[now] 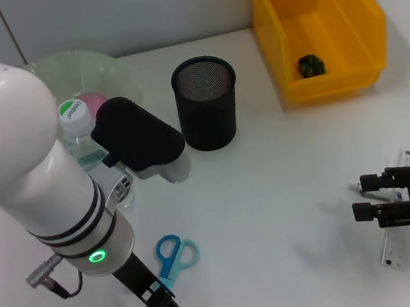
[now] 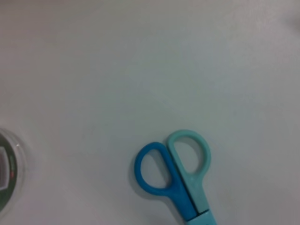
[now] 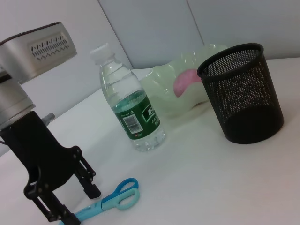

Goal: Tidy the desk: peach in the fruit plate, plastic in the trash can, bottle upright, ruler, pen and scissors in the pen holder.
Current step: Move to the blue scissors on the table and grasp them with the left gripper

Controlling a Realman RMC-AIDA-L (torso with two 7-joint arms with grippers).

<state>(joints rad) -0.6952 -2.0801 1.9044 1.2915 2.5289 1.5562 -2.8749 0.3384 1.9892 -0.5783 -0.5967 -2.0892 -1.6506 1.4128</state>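
Two claws are in view over a plain white tabletop (image 1: 288, 203). At the lower left of the head view the left claw (image 1: 161, 301) hangs over the scissors (image 1: 168, 269), its black fingers (image 3: 89, 185) apart on either side of the blades near the tip and not pressed onto them. The scissors lie flat with their long axis running from the lower left edge of that view up to the right; the two handle loops, one dark blue and one pale teal, point toward the centre of the tabletop, and the pale blue blade end points at the bottom edge.

At the lower right of the head view the right claw (image 1: 368, 198) hovers with its fingers parted and nothing between them. A clear ruler (image 1: 400, 237) lies partly under it, its long axis nearly top to bottom in the frame.

A clear bottle (image 3: 129, 108) with a white cap and green label stands upright at the left, just in front of a pale green plate (image 1: 113, 67) holding a pink peach (image 3: 187, 80). A black mesh holder (image 1: 206, 101) stands upright in the upper centre. A yellow bin (image 1: 321, 26) sits at the upper right with a dark crumpled wad (image 1: 311, 65) inside.

Grey-white panel walls rise behind the tabletop.
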